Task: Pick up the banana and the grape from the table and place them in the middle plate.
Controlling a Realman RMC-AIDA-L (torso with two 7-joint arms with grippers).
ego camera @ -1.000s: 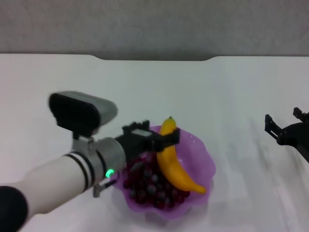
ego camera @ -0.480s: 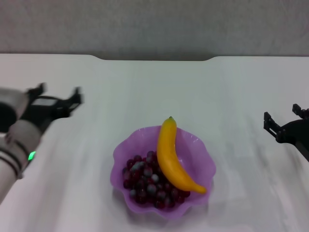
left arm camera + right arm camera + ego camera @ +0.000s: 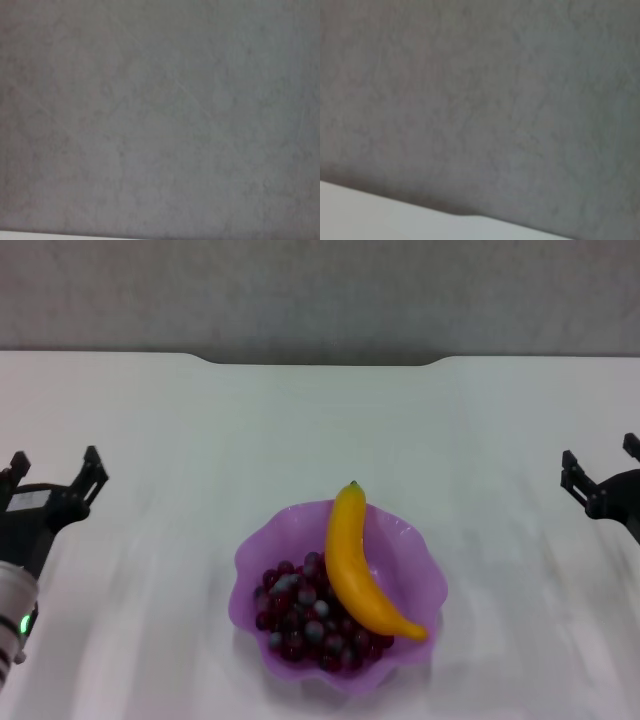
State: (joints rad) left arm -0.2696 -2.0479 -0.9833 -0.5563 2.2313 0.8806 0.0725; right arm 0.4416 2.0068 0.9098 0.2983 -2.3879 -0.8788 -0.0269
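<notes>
The purple scalloped middle plate (image 3: pixel 420 565) sits at the front centre of the white table. The yellow banana (image 3: pixel 352 565) lies in it on the right side, stem pointing away from me. The dark red-purple grape bunch (image 3: pixel 300 618) lies in the plate to the banana's left. My left gripper (image 3: pixel 55 468) is open and empty at the far left, well away from the plate. My right gripper (image 3: pixel 602 465) is open and empty at the far right edge. Both wrist views show mostly the grey wall.
The white table (image 3: pixel 250 440) reaches back to a grey wall (image 3: pixel 320 295); a notch shows in its far edge. The right wrist view shows a strip of the table's edge (image 3: pixel 380 215) under the wall.
My left arm has drawn back from over the plate to the far left side. The right gripper has shifted slightly right. The banana and grapes stay in the plate.
</notes>
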